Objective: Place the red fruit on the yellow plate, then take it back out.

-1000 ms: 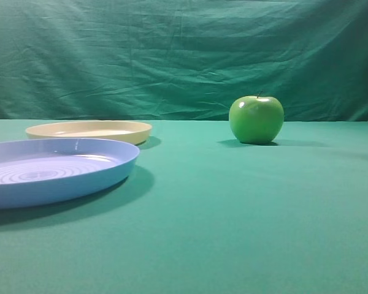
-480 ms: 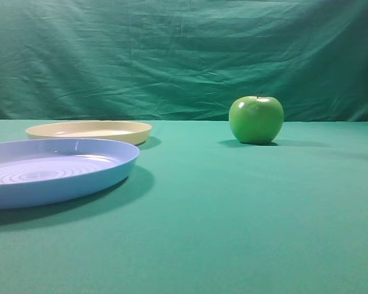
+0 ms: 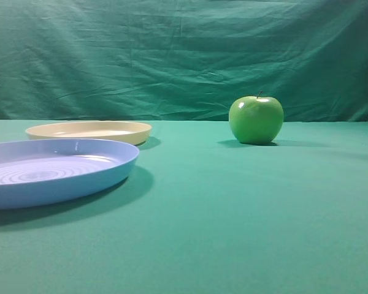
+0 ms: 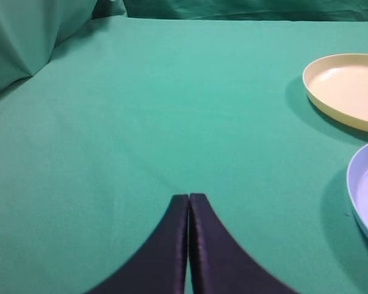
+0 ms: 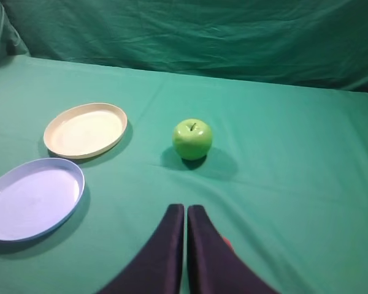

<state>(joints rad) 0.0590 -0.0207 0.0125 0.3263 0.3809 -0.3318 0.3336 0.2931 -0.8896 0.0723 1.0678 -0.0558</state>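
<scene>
Where folds crease: green cloth [image 3: 233,214].

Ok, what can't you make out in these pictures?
Red fruit: right wrist view, only a red sliver beside the shut right gripper, which hides the rest; not in the high view.
Blue plate: left wrist view, cut by the right edge.
Yellow plate: same view, same edge.

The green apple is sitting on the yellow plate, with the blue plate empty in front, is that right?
Not quite. The green apple sits on the cloth, to the right of the yellow plate and apart from it; the right wrist view shows it. The blue plate is indeed empty in front.
</scene>
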